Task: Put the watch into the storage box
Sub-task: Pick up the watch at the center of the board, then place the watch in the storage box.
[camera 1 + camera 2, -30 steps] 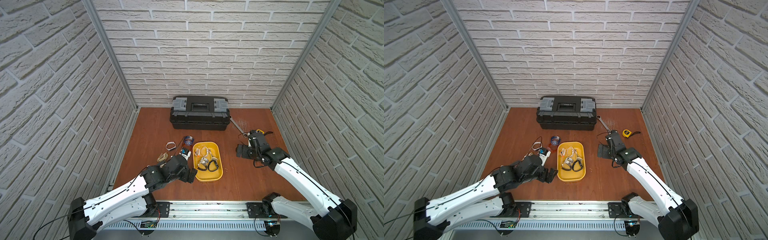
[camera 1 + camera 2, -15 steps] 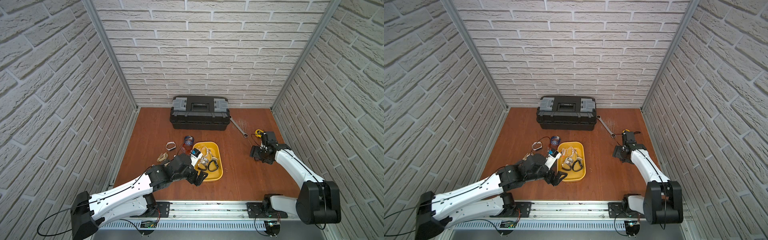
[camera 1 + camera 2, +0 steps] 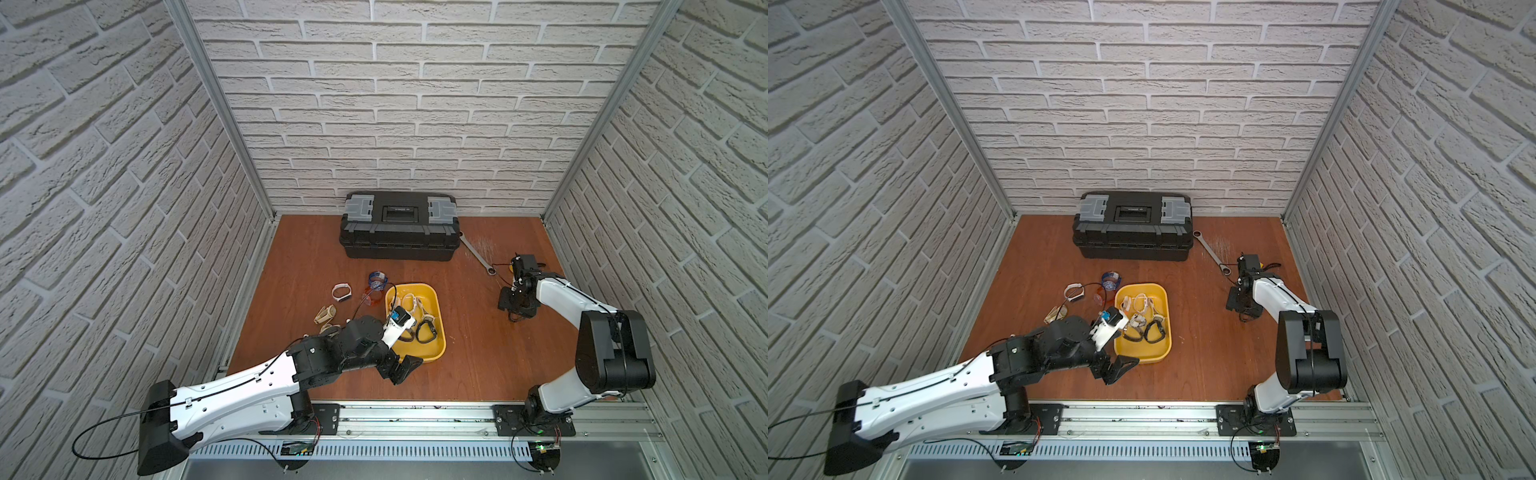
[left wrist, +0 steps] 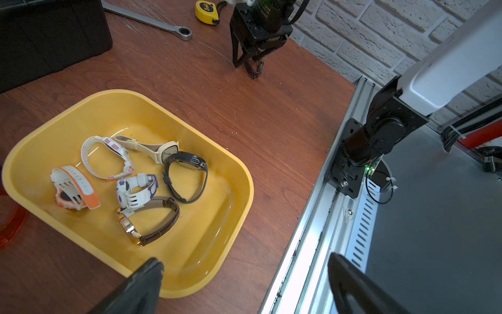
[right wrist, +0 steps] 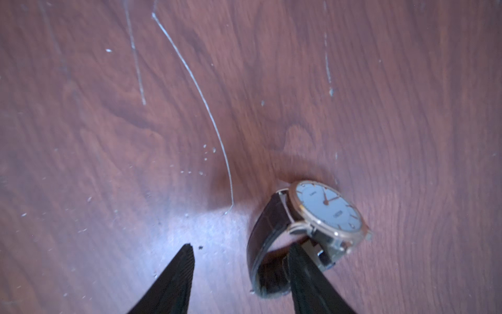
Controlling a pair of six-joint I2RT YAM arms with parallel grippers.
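Right gripper point(image 5: 241, 246) low over the brown-strap watch point(image 5: 326, 212), jaws part-way apart, nothing clamped.
Watch stands on the table point(image 5: 108, 136), well apart from the yellow storage box point(image 3: 434, 353) holding six other watches point(image 4: 130, 190). Left gripper point(image 4: 244, 261) wide, empty, at the box's near edge.

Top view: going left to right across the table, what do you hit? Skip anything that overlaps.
In order: white-strap watch → storage box → wrench → right pincer. Left out as overlapping: black toolbox, left pincer.
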